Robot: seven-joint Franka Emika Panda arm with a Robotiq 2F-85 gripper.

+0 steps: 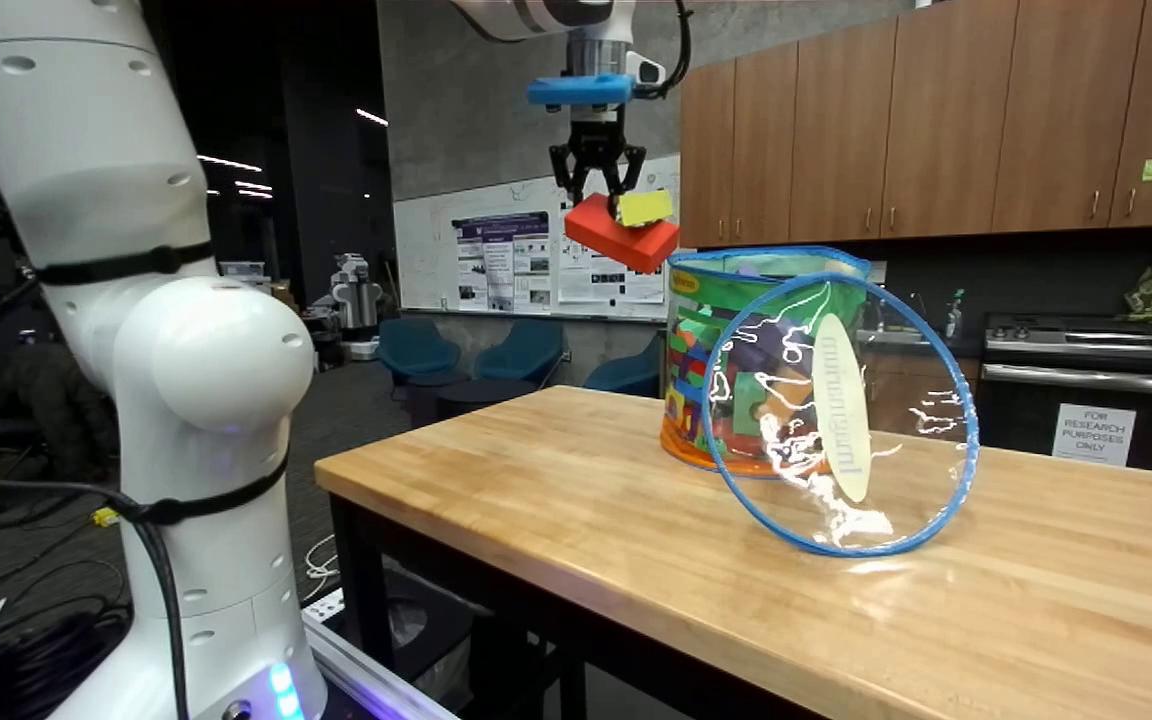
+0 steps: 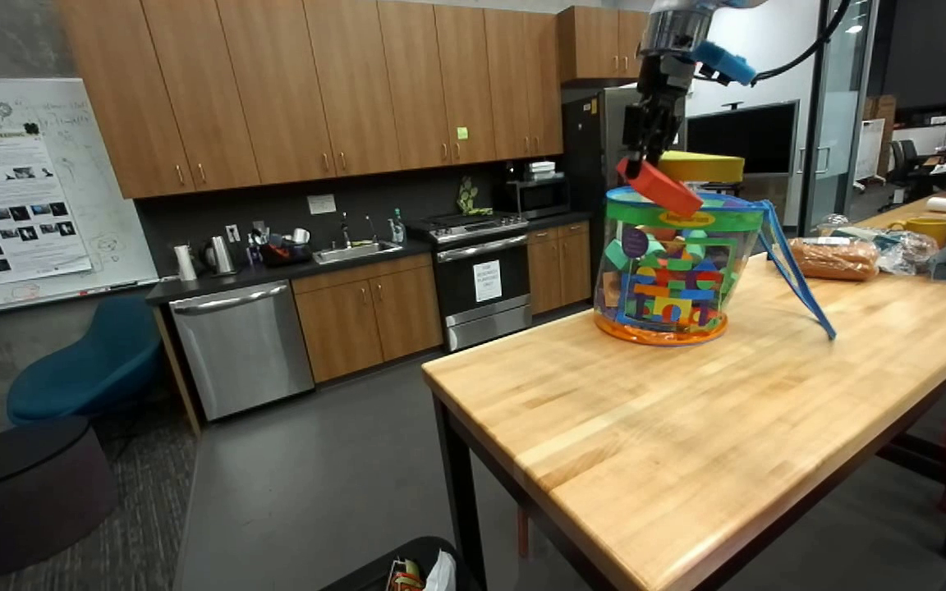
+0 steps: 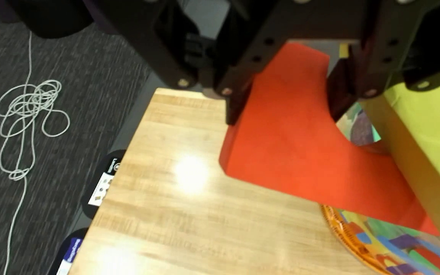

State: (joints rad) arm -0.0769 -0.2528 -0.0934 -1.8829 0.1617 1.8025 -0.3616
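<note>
One gripper (image 1: 597, 199) held one red block (image 3: 292, 160) between its jaws, with one yellow block (image 2: 701, 167) just beside and one bag (image 2: 660, 336) near, the red block tilted and curve-notched.

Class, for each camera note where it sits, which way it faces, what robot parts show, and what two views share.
In an exterior view: beside the white jointed arm, facing across the wooden table; arm and black gripper show.
In an exterior view: apparently above a table corner, facing brown wooden cupboards; silver wrist and gripper show.
Wrist view: on the wrist, looking down at the red arched block; gripper fingers show.
Both exterior views share the round clear plastic bag.
</note>
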